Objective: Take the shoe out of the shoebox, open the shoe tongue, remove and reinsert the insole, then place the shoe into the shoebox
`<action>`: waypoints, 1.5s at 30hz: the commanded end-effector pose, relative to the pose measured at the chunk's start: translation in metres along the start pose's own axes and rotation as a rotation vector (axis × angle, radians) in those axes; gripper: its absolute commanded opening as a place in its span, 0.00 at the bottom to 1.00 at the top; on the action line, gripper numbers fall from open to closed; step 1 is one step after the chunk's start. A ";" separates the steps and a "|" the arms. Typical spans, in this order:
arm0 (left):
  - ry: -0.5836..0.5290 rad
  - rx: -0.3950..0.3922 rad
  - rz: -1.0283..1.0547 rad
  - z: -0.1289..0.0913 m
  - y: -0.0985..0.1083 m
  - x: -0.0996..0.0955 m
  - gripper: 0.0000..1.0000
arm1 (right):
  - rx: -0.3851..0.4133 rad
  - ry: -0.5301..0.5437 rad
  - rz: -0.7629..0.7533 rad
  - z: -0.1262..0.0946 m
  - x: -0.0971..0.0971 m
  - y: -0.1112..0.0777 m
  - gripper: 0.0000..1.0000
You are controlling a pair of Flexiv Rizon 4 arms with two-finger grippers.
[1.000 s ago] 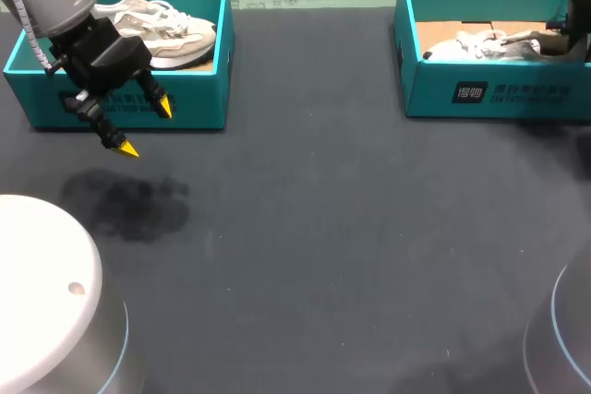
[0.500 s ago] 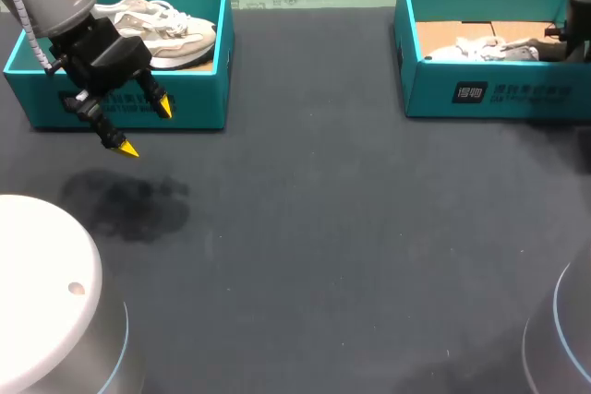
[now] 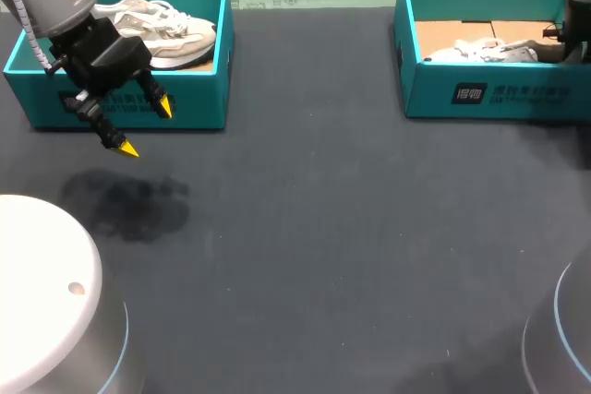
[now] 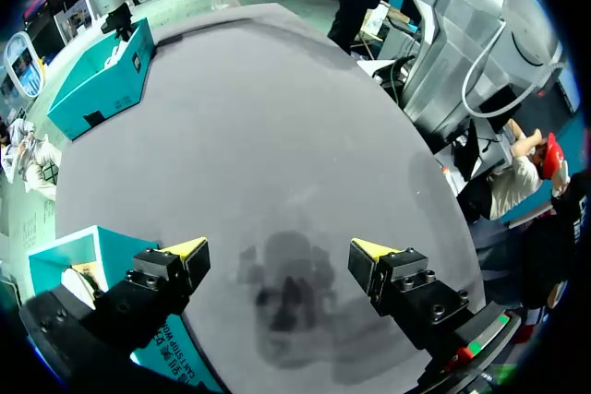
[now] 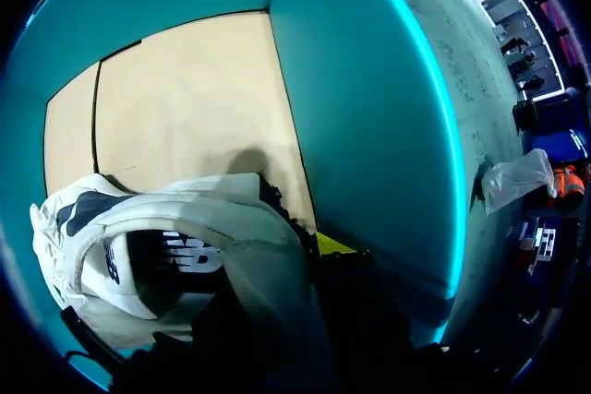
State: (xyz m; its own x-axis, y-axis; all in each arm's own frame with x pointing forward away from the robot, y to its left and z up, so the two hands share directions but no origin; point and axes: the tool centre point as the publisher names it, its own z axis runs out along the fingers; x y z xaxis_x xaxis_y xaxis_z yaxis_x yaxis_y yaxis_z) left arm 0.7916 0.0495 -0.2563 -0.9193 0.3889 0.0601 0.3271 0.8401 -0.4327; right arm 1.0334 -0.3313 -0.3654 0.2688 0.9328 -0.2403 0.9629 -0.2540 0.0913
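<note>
A white shoe (image 3: pixel 489 48) lies low in the teal right shoebox (image 3: pixel 517 94) at the table's back right. My right gripper (image 3: pixel 558 41) reaches into that box at the shoe's heel end. In the right wrist view it is shut on the shoe's (image 5: pixel 185 237) heel collar. One yellow fingertip (image 5: pixel 332 244) shows against the box wall (image 5: pixel 369 136); the other is hidden by the shoe. A second white shoe (image 3: pixel 171 29) rests in the left shoebox (image 3: pixel 189 108). My left gripper (image 3: pixel 147 129) hangs open in front of that box, above bare table (image 4: pixel 277 248).
The dark table mat (image 3: pixel 323 228) stretches between the two boxes. White round arm bases stand at the front left (image 3: pixel 46 292) and front right (image 3: pixel 568 339). Cardboard lines the right box's floor (image 5: pixel 185 108).
The shoe in the right box has sunk lower with my right gripper. The left arm has not moved.
</note>
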 end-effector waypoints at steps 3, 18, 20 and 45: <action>-0.001 -0.003 0.001 0.000 0.000 0.001 1.00 | -0.003 -0.002 0.002 -0.004 0.002 0.001 0.19; -0.001 -0.003 0.001 0.000 0.000 0.001 1.00 | -0.007 -0.006 0.013 -0.010 0.001 -0.005 0.35; -0.001 -0.003 0.001 0.000 0.000 0.001 1.00 | -0.008 -0.006 0.015 -0.012 0.001 -0.006 0.36; -0.001 -0.003 0.001 0.000 0.000 0.001 1.00 | -0.013 0.030 -0.017 -0.031 0.008 -0.005 0.89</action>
State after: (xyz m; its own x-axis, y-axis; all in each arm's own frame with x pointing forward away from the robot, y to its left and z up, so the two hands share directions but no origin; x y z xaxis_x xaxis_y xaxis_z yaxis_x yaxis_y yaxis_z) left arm 0.7916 0.0495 -0.2563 -0.9193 0.3889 0.0601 0.3271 0.8401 -0.4327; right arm 1.0307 -0.3161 -0.3445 0.2514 0.9448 -0.2100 0.9668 -0.2348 0.1010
